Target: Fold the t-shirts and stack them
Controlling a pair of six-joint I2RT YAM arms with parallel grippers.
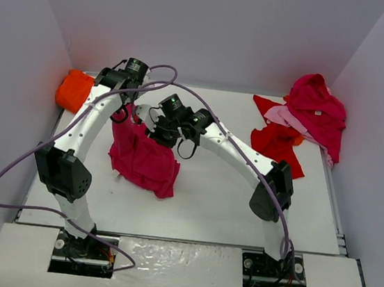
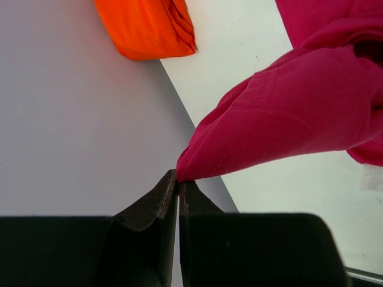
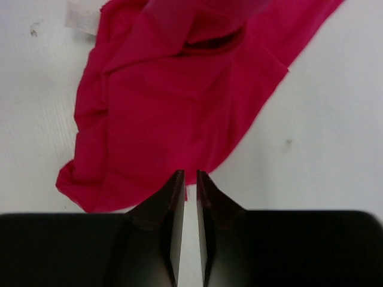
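A soft, light crimson t-shirt (image 1: 144,160) droops over the table (image 1: 226,204), one corner clenched in the left gripper (image 2: 178,181), while the right gripper (image 3: 190,177), jaws nearly together at its hem, may or may not grasp it; corners and hems likely suit pinching best.

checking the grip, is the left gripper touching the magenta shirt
Touching: left wrist view shows the left gripper pinched shut on a corner of the magenta shirt.
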